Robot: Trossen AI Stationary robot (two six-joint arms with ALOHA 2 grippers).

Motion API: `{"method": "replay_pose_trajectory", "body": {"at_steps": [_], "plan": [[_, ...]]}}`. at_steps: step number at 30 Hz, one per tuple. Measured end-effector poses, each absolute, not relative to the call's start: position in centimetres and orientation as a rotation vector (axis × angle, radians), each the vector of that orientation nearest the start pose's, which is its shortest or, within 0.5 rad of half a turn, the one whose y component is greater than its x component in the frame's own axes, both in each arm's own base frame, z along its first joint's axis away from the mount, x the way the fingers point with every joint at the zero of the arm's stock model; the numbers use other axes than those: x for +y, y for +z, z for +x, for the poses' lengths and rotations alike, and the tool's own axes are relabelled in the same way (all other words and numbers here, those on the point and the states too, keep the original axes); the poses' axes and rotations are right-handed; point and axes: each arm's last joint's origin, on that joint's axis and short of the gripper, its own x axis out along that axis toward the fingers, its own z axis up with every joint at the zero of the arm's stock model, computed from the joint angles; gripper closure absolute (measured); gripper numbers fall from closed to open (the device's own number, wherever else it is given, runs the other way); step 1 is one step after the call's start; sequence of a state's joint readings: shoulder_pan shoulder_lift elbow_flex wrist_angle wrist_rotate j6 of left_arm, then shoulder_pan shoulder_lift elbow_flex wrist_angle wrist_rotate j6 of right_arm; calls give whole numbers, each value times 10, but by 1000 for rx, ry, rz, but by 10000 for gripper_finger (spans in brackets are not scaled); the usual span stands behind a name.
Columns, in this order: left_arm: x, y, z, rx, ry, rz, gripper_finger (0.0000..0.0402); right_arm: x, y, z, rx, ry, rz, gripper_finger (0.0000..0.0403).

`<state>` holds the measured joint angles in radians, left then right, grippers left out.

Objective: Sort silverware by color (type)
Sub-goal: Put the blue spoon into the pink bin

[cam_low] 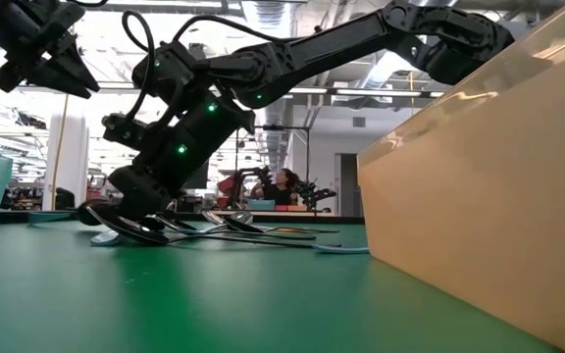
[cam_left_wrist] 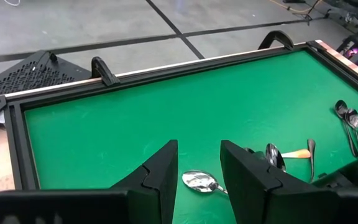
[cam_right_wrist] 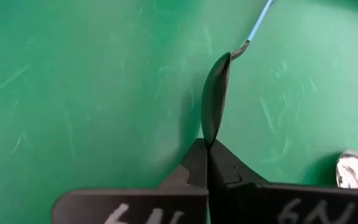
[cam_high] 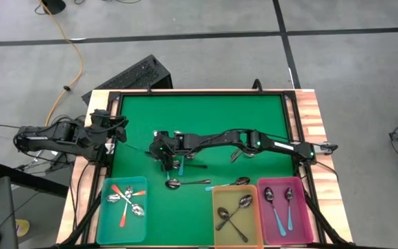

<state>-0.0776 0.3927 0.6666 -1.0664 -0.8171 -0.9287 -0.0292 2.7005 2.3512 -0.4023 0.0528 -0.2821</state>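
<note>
Right gripper [cam_right_wrist: 207, 152] down on green felt table mat [cam_high: 199, 114], mid-table, fingers clenched on bowl rim of light-blue-handled metal spoon [cam_right_wrist: 217, 93]. Left gripper [cam_left_wrist: 199, 171] hovers at left edge, fingers parted, empty.

Grey concrete floor [cam_high: 185, 28] crossed by an orange cable [cam_high: 74, 41].

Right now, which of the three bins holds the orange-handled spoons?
The teal bin, the one nearest the left arm. The yellow bin holds dark-handled spoons and the pink bin holds blue-handled ones.
</note>
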Motion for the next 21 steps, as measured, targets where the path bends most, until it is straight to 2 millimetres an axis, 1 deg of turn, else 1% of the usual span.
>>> {"method": "replay_pose_trajectory", "body": {"at_steps": [5,10,13,15,16,19,21], "plan": [[16,266,59,358,938,-511,296,-19,121,575,819,15,-266,400],[16,266,59,361,936,-511,296,-18,133,570,861,14,-271,401],[16,265,59,362,940,-508,296,-18,146,565,881,19,-275,402],[16,265,58,364,940,-506,296,-19,160,564,853,13,-274,402],[16,265,58,364,941,-506,296,-20,168,561,867,13,-273,402],[16,265,58,362,945,-511,296,-22,182,556,868,17,-284,402],[16,265,58,361,946,-510,296,-22,190,548,924,25,-284,402]]}}
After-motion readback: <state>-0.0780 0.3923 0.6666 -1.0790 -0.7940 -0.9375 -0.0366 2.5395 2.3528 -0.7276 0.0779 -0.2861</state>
